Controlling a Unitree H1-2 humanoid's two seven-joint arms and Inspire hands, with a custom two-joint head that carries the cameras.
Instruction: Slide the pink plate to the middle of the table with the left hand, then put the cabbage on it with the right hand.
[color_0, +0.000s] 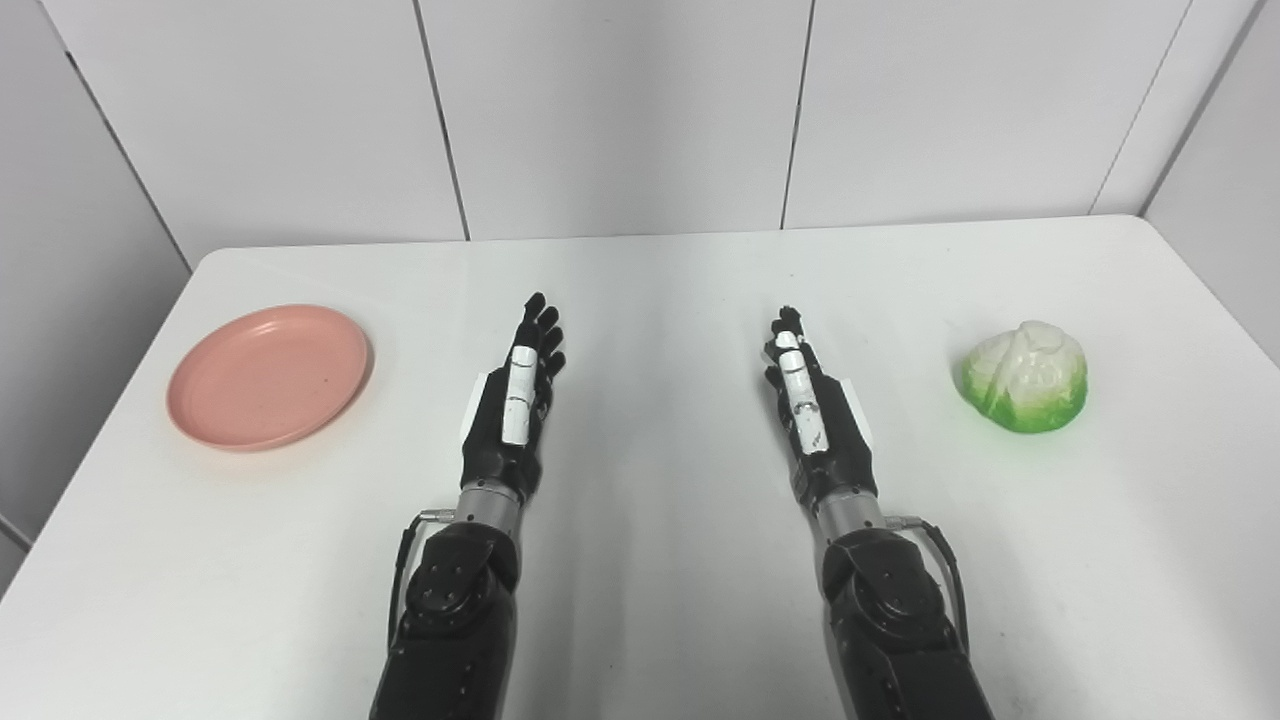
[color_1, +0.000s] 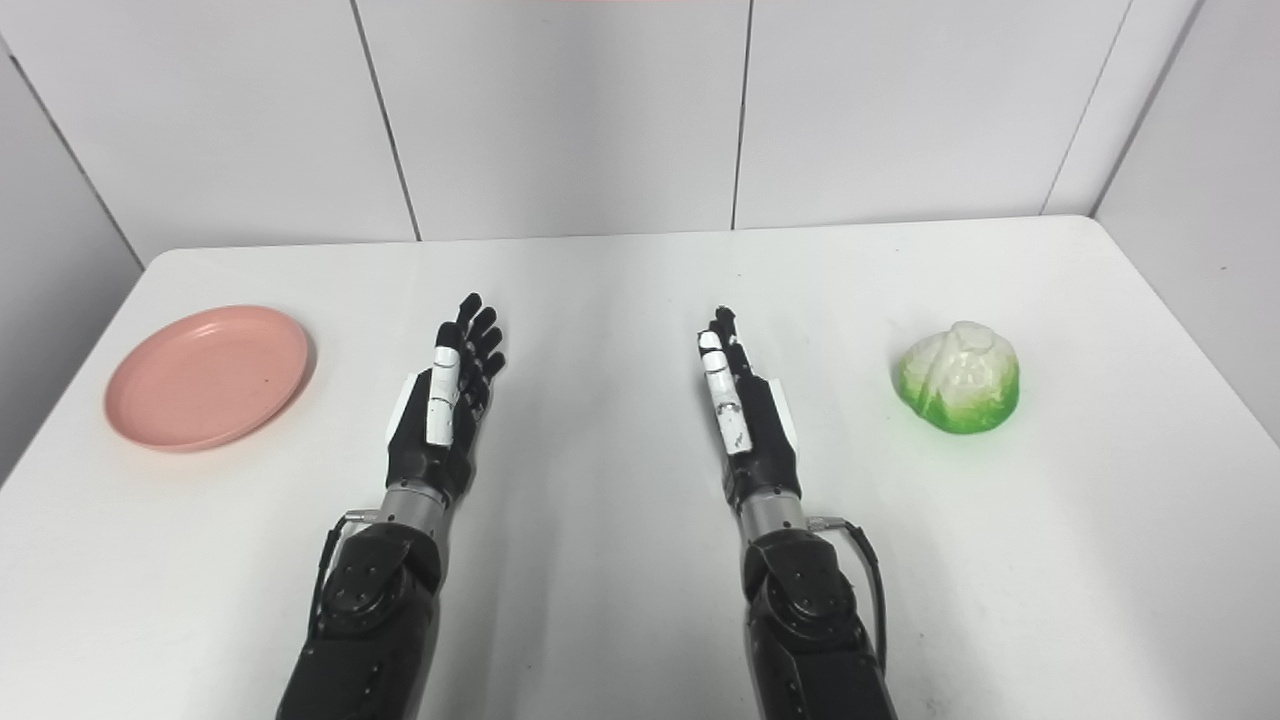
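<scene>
Both my hands were over the middle of the white worktop, left hand and right hand side by side, fingers straight, apart, gripping nothing. Pink plate sat flat near the worktop's left edge, well apart from my left hand. Cabbage sat toward the right side, clear of my right hand.

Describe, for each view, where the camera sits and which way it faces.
Left eye view: on the head, looking down and forward at the white table; both forearms, left hand and right hand show.
Right eye view: beside it, a little rightward; same facing, same arms.
Shared: pink plate, cabbage, both hands open.
</scene>
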